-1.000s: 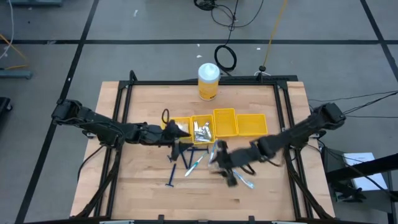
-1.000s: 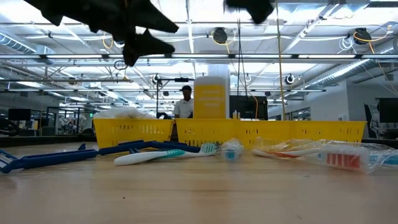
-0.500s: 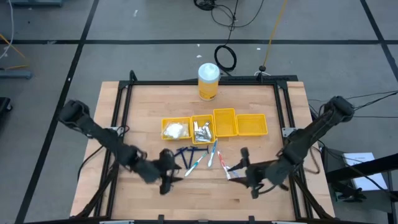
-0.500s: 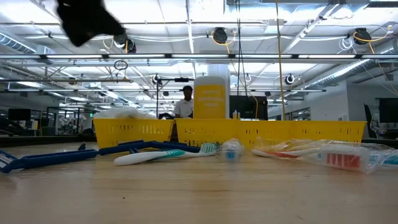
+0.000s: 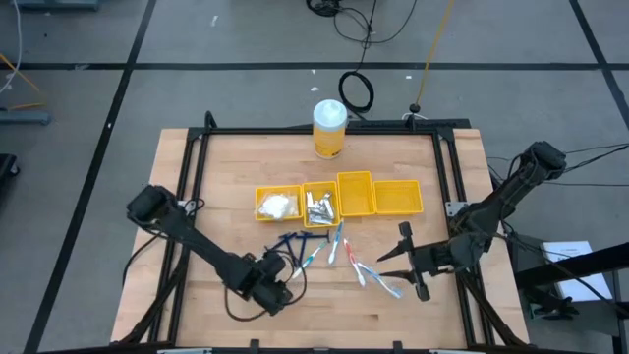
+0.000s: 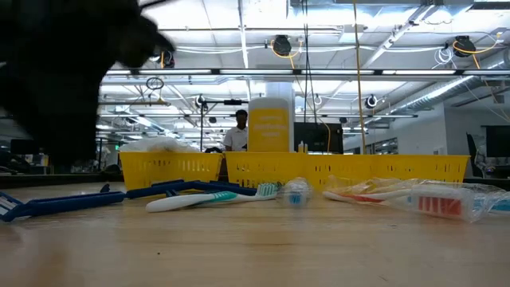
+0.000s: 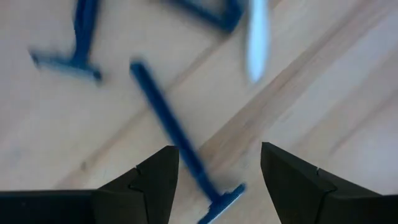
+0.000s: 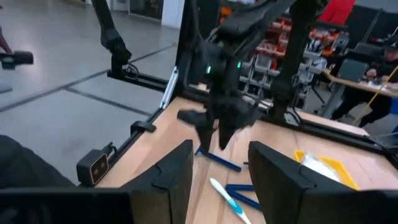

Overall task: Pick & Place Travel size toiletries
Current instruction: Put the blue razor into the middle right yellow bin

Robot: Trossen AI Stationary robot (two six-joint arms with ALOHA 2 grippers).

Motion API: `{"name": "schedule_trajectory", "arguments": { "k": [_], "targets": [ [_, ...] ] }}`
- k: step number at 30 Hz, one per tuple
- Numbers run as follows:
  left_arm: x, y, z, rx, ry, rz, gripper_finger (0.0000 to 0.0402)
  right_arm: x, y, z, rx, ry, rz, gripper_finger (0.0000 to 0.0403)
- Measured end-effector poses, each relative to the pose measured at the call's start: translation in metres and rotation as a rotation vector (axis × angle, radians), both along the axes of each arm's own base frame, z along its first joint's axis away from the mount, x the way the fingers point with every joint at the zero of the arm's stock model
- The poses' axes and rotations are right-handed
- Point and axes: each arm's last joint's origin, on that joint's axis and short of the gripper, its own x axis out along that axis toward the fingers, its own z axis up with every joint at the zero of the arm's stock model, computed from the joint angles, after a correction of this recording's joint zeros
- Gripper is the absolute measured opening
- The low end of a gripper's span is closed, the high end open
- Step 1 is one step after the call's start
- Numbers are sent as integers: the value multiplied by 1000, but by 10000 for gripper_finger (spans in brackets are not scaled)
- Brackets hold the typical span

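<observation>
The toiletries lie loose on the table in front of the yellow bins: blue razors [image 5: 292, 241], toothbrushes [image 5: 314, 256] and a wrapped toothbrush [image 5: 378, 280]. One bin holds white packets [image 5: 278, 205], the one beside it silvery nail clippers. My left gripper [image 5: 273, 292] points down near the table's near edge, open, its fingers on either side of a lone blue razor [image 7: 177, 140] without touching it. My right gripper [image 5: 393, 264] hangs level to the right of the toothbrushes, open and empty [image 8: 221, 168].
Two empty yellow bins [image 5: 378, 195] complete the row. A tall yellow canister with a white lid [image 5: 329, 128] stands at the far edge. A black frame [image 5: 197, 147] runs along the table's sides. Bare wood lies near the front edge.
My left gripper has swung from over the bins toward the near edge, sunk and tipped to point down over the lone razor. My right gripper has drawn back from the toothbrushes toward the table's right edge. The toiletries have stayed where they were.
</observation>
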Motion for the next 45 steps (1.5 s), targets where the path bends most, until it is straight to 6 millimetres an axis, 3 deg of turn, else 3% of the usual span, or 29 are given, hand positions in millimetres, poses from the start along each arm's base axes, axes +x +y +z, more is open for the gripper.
{"name": "schedule_trajectory", "arguments": {
  "k": [8,17,20,29,32,39,45],
  "targets": [
    [6,7,-29,-71,175,145,223,-1,-1,-3,-17,-25,3,141],
    [9,9,-38,-108,226,203,217,-1,-1,-3,-5,-25,2,141],
    [7,6,-38,-122,236,205,185,-1,-1,-3,-5,-25,0,141],
    [6,1,-39,-103,212,149,21,-1,-2,-3,-5,-24,-1,141],
    [6,1,-39,-79,202,104,10,-1,-2,-3,-5,-24,-1,141],
    [-5,-8,-27,88,55,55,6,-1,-2,-3,-5,-24,-1,141],
    [-9,-23,9,223,-195,4,5,4,-8,-2,3,-33,-42,141]
  ]
}}
